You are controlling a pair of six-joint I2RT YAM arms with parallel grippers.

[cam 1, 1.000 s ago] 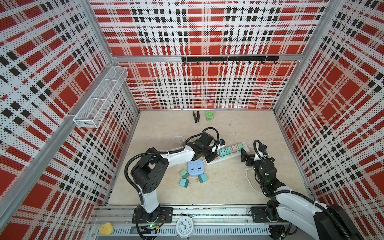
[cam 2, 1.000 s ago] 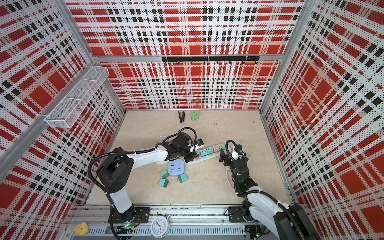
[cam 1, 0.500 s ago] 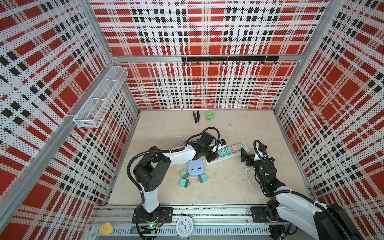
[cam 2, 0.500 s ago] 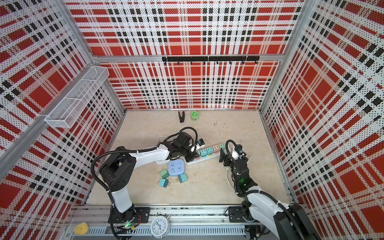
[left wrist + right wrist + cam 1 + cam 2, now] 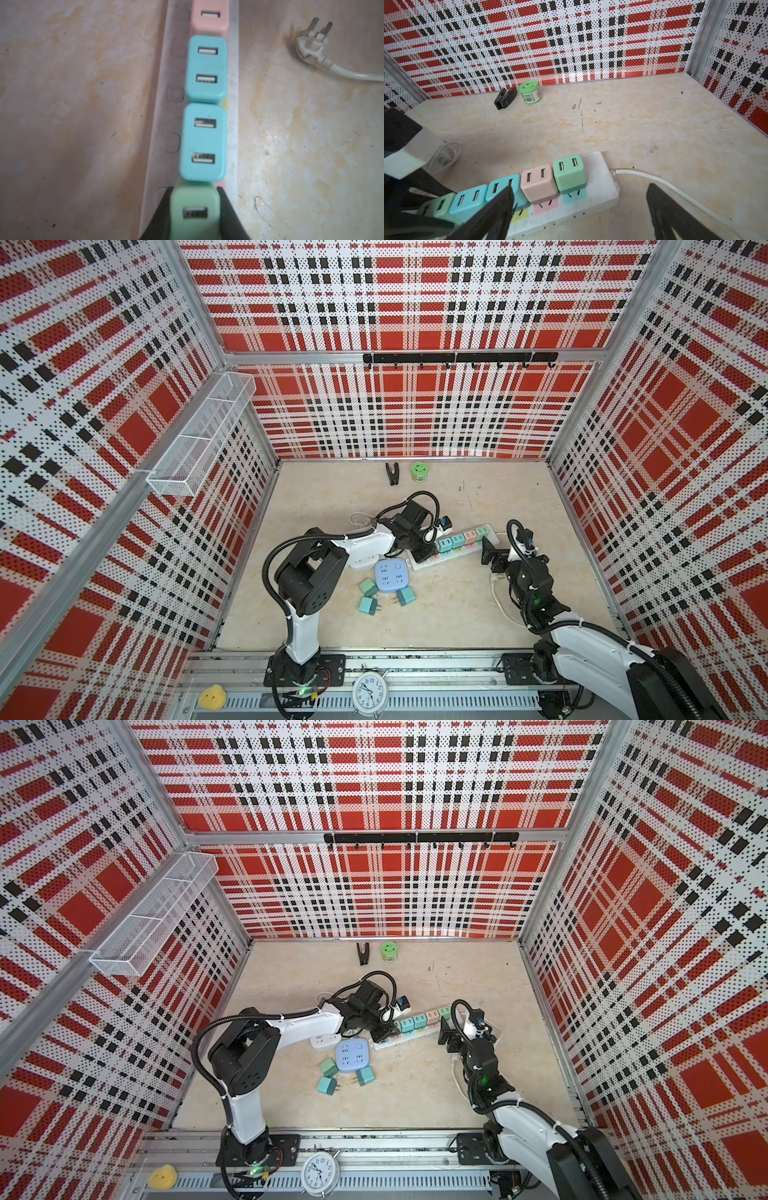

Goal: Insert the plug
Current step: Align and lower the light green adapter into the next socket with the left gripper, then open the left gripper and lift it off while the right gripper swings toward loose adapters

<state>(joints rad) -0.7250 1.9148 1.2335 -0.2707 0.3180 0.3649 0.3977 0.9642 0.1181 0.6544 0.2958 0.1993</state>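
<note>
The left gripper (image 5: 194, 190) was closed on a mint plug (image 5: 194, 209), a black finger pressed against each of its side walls. The plug stood upright with its USB port facing up, at the end of the strip (image 5: 160, 116) nearest the left arm. It touched the first blue plug (image 5: 204, 143) in the row. A second blue plug (image 5: 205, 69) and a pink plug (image 5: 207, 18) followed along the strip, all seated. In the right wrist view, a last plug (image 5: 569, 172), also mint, closed the row near the cord end.

The right gripper (image 5: 580, 190) hung over that cord end with its jaws wide apart, holding nothing. Whether a finger touched the strip could not be told.

Beside the strip, in a top view, lay a blue square socket (image 5: 390, 576) with three loose teal plugs (image 5: 368, 605) around it on the table (image 5: 457, 614). A white wall plug (image 5: 311, 47) on its cord lay on the near side of the strip.

The step in hand looked like the insertion itself: the mint plug was over its socket, in line with the row. Its prongs were hidden, so whether it was fully seated could not be told. The next move probably called for a straight downward push until its top sat level with its neighbours. After that, the jaws would need to open and lift clear without tilting the plug. The tight fit against the blue plug left little room for a finger to slip or for sideways drift.
</note>
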